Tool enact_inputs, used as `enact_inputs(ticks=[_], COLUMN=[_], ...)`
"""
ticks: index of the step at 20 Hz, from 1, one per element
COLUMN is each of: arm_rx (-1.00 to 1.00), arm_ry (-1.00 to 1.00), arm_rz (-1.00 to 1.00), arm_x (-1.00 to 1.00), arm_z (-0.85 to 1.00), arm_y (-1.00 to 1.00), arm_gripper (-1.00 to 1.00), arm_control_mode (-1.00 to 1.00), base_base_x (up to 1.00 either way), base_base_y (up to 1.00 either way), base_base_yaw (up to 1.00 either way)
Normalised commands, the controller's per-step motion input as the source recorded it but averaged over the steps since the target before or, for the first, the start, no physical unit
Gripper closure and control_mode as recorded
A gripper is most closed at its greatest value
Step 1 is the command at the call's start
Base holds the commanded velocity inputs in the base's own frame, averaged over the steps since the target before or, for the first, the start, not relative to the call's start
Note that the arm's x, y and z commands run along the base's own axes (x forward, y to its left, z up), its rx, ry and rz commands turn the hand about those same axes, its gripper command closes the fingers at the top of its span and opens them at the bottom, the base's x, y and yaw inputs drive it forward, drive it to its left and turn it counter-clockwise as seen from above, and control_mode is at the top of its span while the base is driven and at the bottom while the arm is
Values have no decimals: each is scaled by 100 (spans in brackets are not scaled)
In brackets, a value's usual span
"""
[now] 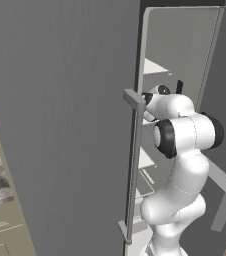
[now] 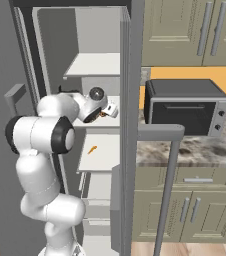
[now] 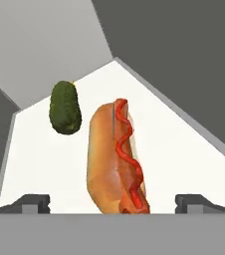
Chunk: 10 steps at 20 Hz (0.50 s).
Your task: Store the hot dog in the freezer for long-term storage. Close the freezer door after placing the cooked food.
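White shelf [image 3: 184,164] carries the hot dog [image 3: 115,159], long axis running straight away from the wide-spread, empty pincer [image 3: 112,203], lying between its tips; the pickle [image 3: 64,107] sits just beyond.

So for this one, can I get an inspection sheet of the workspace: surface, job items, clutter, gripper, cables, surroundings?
Surface: white freezer shelf, flat, with grey walls around it.
Job's things: hot dog lies on the shelf between the fingertips, no pad seen touching it; freezer door stands open.
Clutter: dark green pickle on the same shelf, beside the hot dog's far end, apart from it.
Grippers: gripper open, jaws wide either side of the hot dog.
Cables: nothing seen.
Surroundings: toaster oven on a marble counter; beige cabinets above and below.
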Motion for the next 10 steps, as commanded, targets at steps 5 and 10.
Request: enact_inputs(ticks=[5,10], arm_rx=[0,0], arm_ry=[-1,-5], arm_rz=[0,0], arm_x=[-70,-97], arm_z=[60,79], arm_y=[0,0], arm_gripper=[-100,-100], arm_control_mode=[-100,-100], base_base_x=[0,0], base_base_y=[0,0], base_base_yaw=[0,0])
